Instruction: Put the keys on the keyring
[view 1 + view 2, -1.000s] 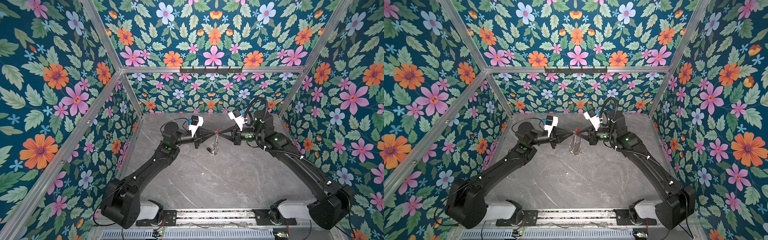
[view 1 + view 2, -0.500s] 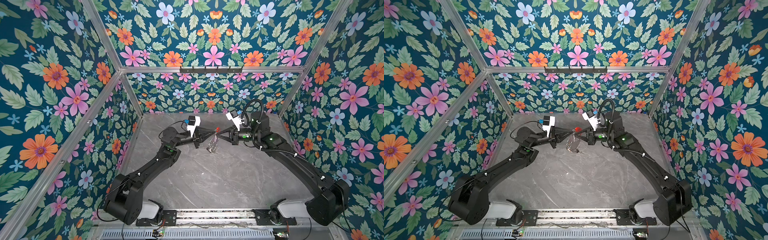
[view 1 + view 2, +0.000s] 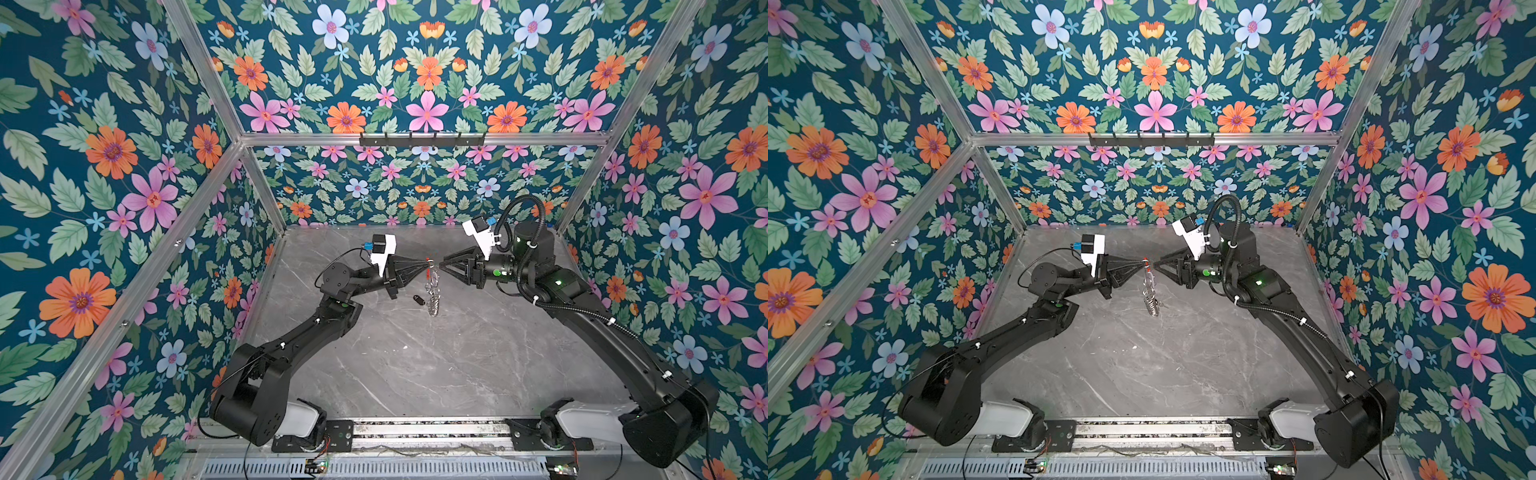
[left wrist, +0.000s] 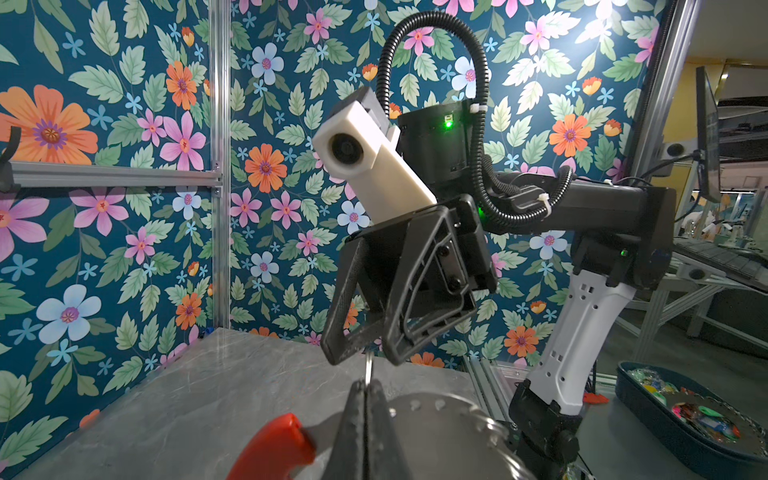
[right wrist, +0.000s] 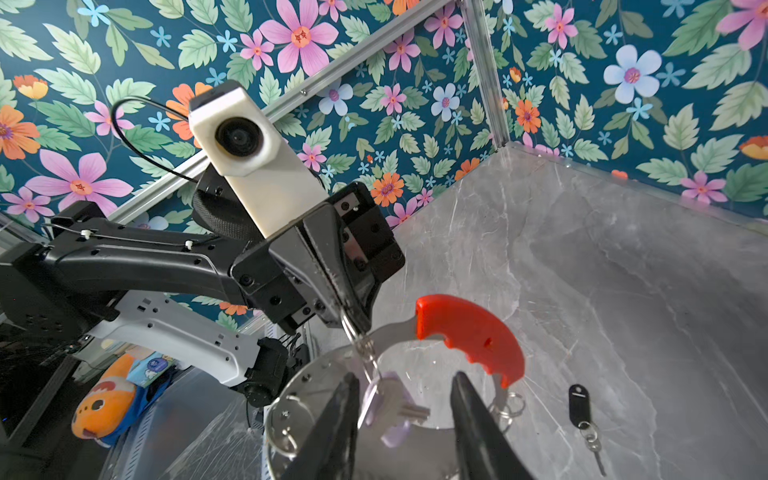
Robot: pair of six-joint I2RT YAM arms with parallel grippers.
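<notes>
We find the left gripper (image 3: 424, 262) clenched on the large thin metal keyring with red curved section (image 5: 469, 332); the pale lilac plastic tag (image 5: 388, 411) dangles at its tips. The right gripper (image 3: 442, 266) faces it, released, empty. The black plastic tag (image 3: 417, 299) lies on the grey marble table (image 3: 415, 374) below them.

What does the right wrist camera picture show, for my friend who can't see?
The shut left gripper pinches a keyring with a red curved part, and a lilac tag dangles in front of the open right gripper. A black tag lies on the grey table.
</notes>
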